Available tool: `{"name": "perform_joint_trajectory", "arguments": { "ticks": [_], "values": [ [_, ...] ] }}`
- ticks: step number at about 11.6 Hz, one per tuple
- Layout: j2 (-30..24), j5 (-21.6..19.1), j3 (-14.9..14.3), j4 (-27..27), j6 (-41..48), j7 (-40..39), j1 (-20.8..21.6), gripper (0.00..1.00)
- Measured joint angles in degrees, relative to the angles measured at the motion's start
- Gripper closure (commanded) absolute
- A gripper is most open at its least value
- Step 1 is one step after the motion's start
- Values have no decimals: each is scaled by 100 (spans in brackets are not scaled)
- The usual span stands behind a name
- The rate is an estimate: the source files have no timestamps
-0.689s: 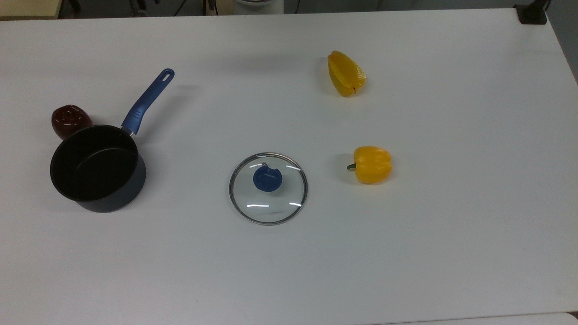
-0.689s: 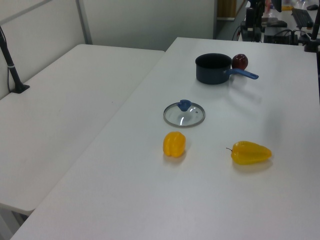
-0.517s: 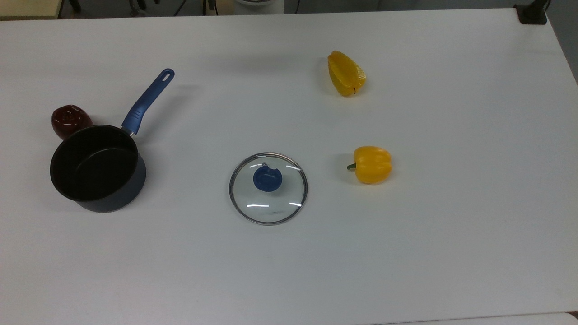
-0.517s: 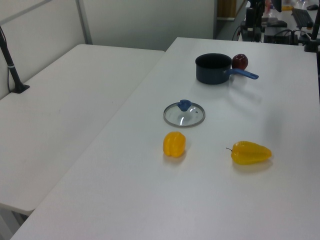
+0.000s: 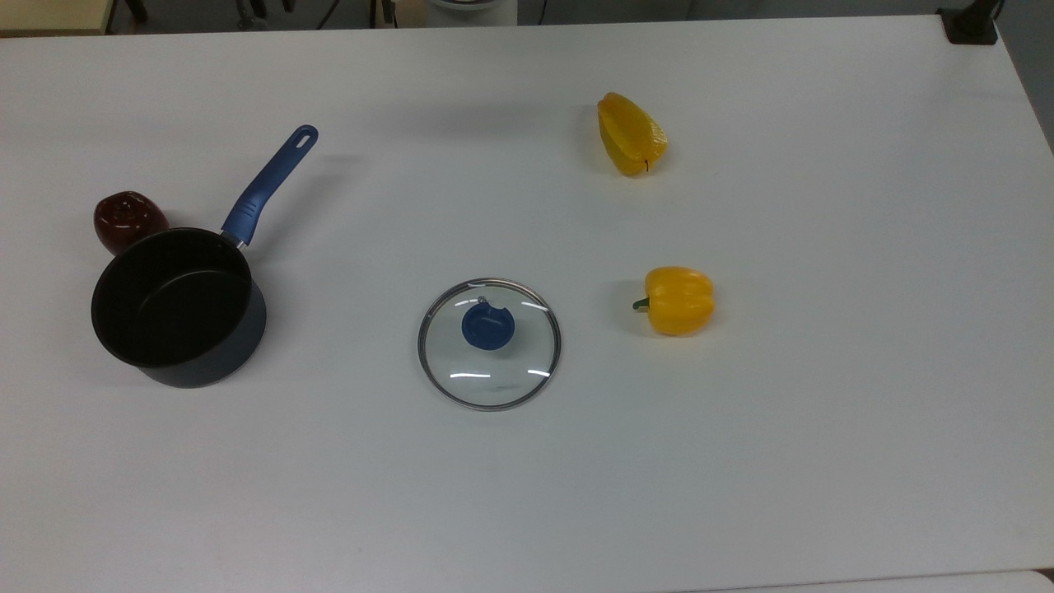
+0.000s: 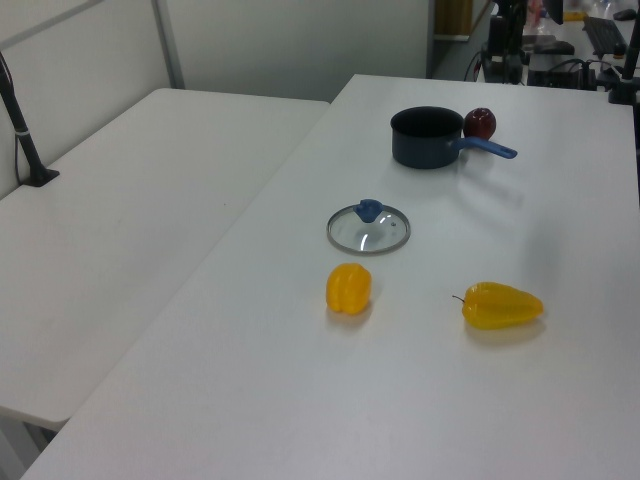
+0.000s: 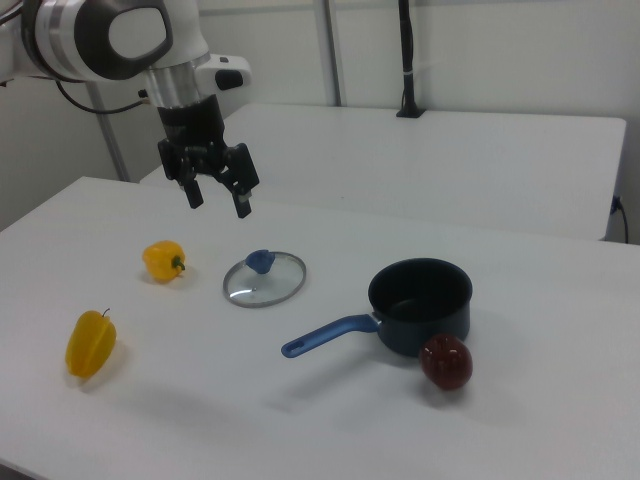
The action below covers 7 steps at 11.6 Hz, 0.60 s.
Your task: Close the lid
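In the upper left of the right view, the black two-finger gripper (image 7: 216, 197) hangs in the air with its jaws spread wide and nothing between them. Below it, near the frame's centre, the round clear glass lid with a metal rim and blue knob (image 5: 489, 343) lies flat on the white table (image 5: 823, 428). The dark open saucepan with a blue handle (image 5: 179, 306) stands well apart, mid-left in the top view, a dark red apple (image 5: 125, 218) just beside it. Two yellow bell peppers (image 5: 677, 299) (image 5: 630, 134) lie right of centre.
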<state>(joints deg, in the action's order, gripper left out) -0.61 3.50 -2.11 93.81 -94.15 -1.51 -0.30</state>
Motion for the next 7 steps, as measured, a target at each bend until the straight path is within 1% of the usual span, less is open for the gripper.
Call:
{"name": "perform_joint_trajectory", "arguments": {
  "ticks": [1, 3, 7],
  "values": [
    [59, -95, 12, 18, -266, 36, 20, 0],
    [341, -236, 32, 50, -914, 409, 135, 0],
    [1311, -245, 68, 113, -2331, 1371, 681, 0]
  ]
}}
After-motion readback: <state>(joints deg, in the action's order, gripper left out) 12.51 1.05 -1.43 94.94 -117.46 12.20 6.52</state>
